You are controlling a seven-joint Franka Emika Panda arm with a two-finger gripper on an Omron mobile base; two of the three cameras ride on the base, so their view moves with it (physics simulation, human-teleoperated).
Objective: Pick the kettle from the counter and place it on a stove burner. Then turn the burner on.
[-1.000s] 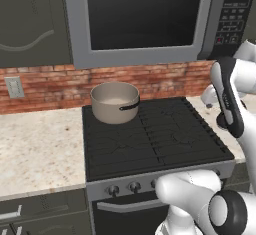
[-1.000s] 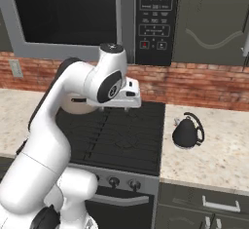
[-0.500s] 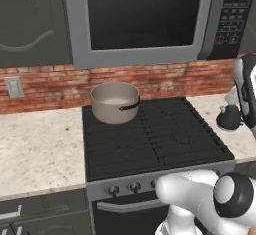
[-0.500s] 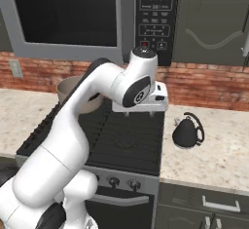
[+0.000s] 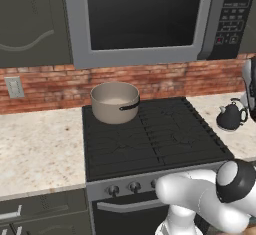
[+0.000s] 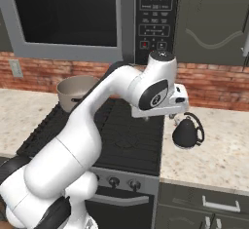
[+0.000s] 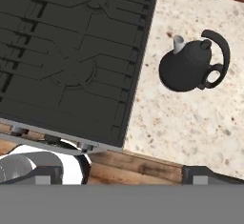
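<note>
While beside cooktop [image 5: 155, 134], kettle [image 7: 189, 66] upright.

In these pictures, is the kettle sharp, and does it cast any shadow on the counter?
Hand view: the kettle is sharp, with only a faint, soft shadow on the counter. Right base view: its edges look slightly soft; shadow barely visible. Left base view: small but clear; lighting flat, no glare.

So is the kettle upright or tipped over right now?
Upright. The kettle stands on its base on the counter, handle looped above, spout pointing up.
</note>
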